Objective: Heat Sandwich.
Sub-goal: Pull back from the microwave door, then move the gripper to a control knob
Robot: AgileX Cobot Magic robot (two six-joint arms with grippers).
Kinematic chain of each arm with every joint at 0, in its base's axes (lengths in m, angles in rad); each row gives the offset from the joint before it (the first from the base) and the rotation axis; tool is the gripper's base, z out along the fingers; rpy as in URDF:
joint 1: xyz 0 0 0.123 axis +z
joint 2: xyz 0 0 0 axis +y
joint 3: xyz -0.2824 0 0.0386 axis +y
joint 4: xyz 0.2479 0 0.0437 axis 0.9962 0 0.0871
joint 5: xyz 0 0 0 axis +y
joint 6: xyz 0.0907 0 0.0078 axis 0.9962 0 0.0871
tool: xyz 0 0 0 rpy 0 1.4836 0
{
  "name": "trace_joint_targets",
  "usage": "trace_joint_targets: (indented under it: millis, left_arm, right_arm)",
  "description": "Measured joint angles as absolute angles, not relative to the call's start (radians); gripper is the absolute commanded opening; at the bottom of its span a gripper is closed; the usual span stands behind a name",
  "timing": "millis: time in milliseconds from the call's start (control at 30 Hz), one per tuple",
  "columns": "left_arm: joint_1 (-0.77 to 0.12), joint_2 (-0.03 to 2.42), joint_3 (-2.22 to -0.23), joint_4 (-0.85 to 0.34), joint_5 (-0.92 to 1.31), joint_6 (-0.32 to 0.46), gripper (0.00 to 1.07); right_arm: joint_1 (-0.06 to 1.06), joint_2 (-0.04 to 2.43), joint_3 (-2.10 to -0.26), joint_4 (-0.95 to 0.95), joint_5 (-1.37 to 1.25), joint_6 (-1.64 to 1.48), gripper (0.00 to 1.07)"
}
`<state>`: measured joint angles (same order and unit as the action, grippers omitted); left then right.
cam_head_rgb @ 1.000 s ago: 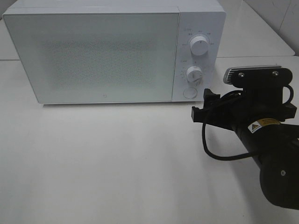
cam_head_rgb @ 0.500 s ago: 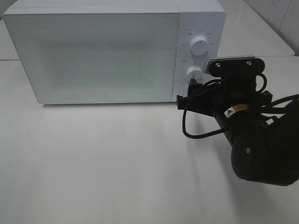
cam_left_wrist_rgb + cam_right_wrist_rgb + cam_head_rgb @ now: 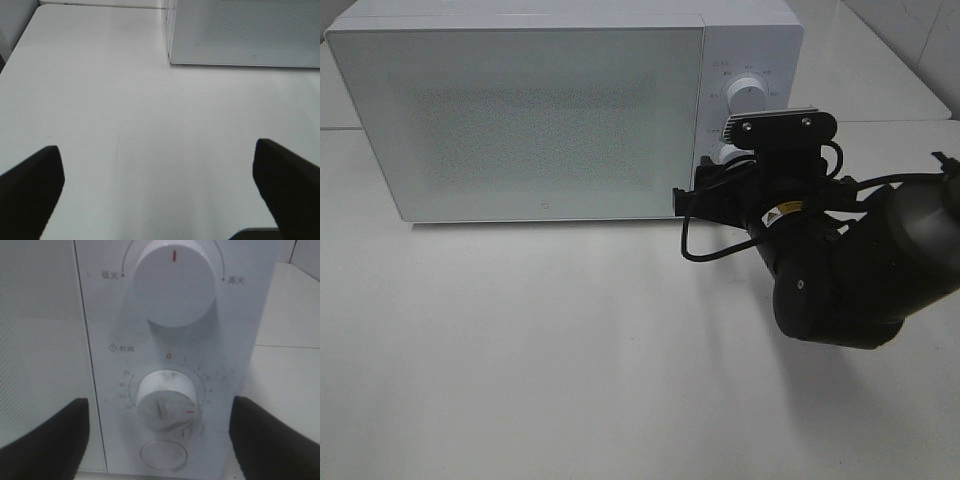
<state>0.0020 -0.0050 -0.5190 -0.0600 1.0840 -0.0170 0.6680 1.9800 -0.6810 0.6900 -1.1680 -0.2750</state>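
I see no sandwich anywhere, and with the microwave (image 3: 750,40) door (image 3: 520,120) shut I judge it is inside, though the frosted panel hides it. My right gripper (image 3: 160,440) stands wide open, holding nothing, jaws either side of the timer knob (image 3: 166,401) — setting the time looks like the step left. My left gripper (image 3: 160,190) hangs wide open over the table (image 3: 100,100) — empty

The right arm (image 3: 840,270) reaches in from the right of the high view, its thick black wrist turned so that the right gripper (image 3: 698,190) points toward the left and away from the robot. A camera bracket (image 3: 780,127) sits on top of the wrist and a black cable (image 3: 705,250) loops beneath it. Its jaws stand wide apart and hold nothing. The left gripper (image 3: 160,192) shows only in its own wrist view, jaws spread fully and empty, with dark fingers (image 3: 30,192) at either edge.
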Motion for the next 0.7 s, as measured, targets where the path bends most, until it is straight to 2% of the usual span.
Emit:
trace_joint_targets:
  millis: [333,700]
  left_arm:
    - [0.002,-0.005,-0.519,-0.06,1.084,-0.017,0.98]
    - [0.002,-0.005,-0.519,-0.058,1.084,-0.017,0.98]
  right_arm:
    - [0.608,2.023,-0.746,0.656,-1.149,-0.253,0.75]
    - [0.608,2.029,-0.754,0.652,-1.146,-0.199,0.74]
